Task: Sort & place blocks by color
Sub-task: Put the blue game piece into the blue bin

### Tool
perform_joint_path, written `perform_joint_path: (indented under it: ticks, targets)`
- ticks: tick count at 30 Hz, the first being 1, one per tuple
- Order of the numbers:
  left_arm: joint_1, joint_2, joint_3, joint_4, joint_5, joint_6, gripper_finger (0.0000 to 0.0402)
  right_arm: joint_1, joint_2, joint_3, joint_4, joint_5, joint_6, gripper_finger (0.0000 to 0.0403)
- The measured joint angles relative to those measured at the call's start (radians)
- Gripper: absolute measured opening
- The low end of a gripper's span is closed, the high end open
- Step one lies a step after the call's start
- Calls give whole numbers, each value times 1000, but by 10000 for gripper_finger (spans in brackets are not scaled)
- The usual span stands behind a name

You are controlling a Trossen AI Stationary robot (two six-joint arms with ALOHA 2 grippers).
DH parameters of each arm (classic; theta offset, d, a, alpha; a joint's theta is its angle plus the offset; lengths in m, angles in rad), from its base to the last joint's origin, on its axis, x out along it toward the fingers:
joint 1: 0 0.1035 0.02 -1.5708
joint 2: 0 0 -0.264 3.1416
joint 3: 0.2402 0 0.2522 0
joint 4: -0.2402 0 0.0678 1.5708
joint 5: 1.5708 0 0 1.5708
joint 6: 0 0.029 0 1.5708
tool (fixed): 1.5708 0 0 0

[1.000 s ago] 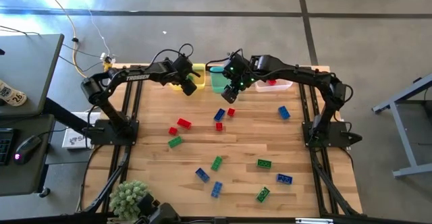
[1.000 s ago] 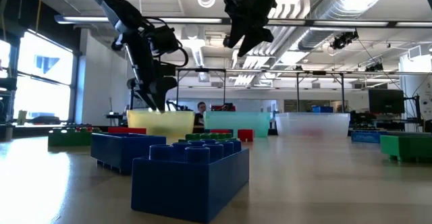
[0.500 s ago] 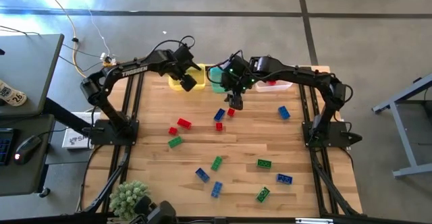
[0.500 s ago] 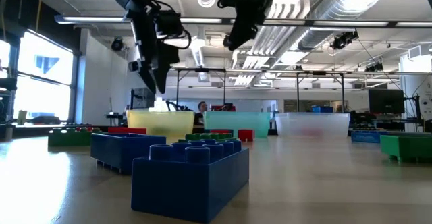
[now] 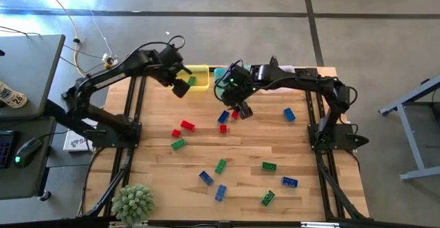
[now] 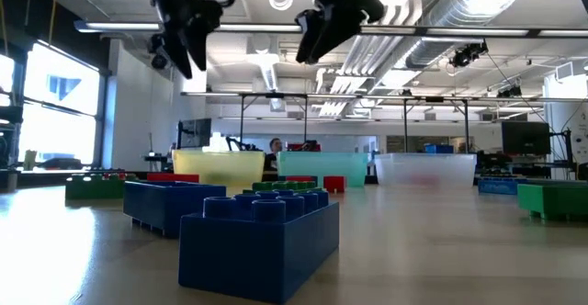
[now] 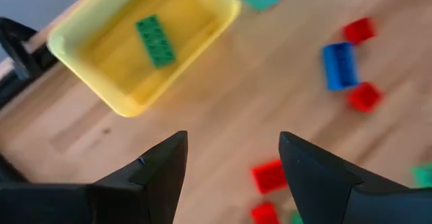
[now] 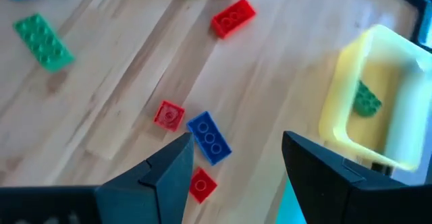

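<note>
**A:** While most of the blocks (image 5: 221, 166) lie scattered over the front and middle of the table (image 5: 158, 187), both arms hang up near the back row of bins.

**B:** And nothing in either claw?

**A:** Nothing. The left gripper (image 7: 229, 160) hangs with its fingers spread and empty, just in front of the yellow bin (image 5: 199, 73), where one green block (image 7: 156, 41) lies. I'd judge that a finished drop. The right gripper (image 8: 236, 156) is released too, hovering over a blue block (image 8: 209, 138) and two small red ones, likely lining up a pick.

**B:** What about the far bins?

**A:** Hard to say. The right arm covers much of the teal bin (image 6: 323, 168) and clear bin (image 6: 424, 169) from above, and from table height their contents are too faint to name.
</note>
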Motion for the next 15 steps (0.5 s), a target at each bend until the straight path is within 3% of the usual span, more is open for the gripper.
perform_joint_path:
  ticks: [7,15]
  targets:
    - [-81,-131,0,-13,26,-154,223,11,83,0,19,9,-110,213]
    - [-130,-186,0,-13,16,-232,223,24,181,0,43,8,-182,213]
